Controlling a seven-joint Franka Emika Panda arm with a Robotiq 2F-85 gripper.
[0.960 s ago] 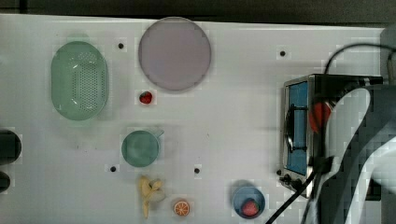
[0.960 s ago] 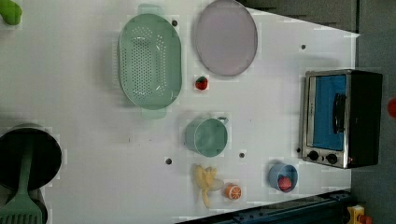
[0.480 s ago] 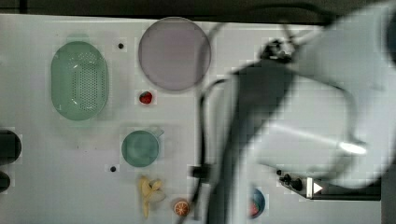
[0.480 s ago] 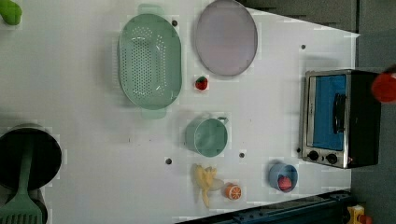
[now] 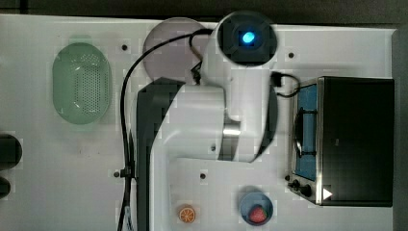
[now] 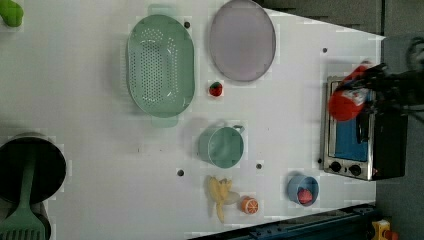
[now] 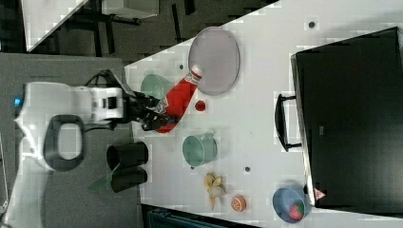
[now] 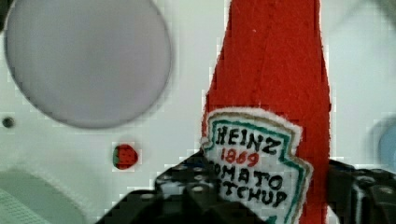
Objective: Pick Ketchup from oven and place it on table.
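My gripper (image 7: pixel 159 114) holds the ketchup (image 7: pixel 179 100) clamped between its closed jaws, lifted above the table (image 7: pixel 266 80), outside the oven (image 7: pixel 349 118); its white cap points away from the jaws toward the plate (image 7: pixel 214 59).

**Hidden and cut-off parts**

In the top view the arm (image 5: pixel 202 120) covers part of the lilac plate (image 5: pixel 166 45) and part of the table (image 5: pixel 57 168).

In the wrist view the ketchup (image 8: pixel 271 93) runs off the picture's edge, so its cap is out of frame, and its lower label is cut off. The gripper (image 8: pixel 266 196) fingers (image 8: pixel 187 186) are partly cropped too.

In the left view the ketchup (image 6: pixel 347 100) overlaps the oven (image 6: pixel 362 135) front, and the black gripper (image 6: pixel 387 87) behind it blurs into dark background.
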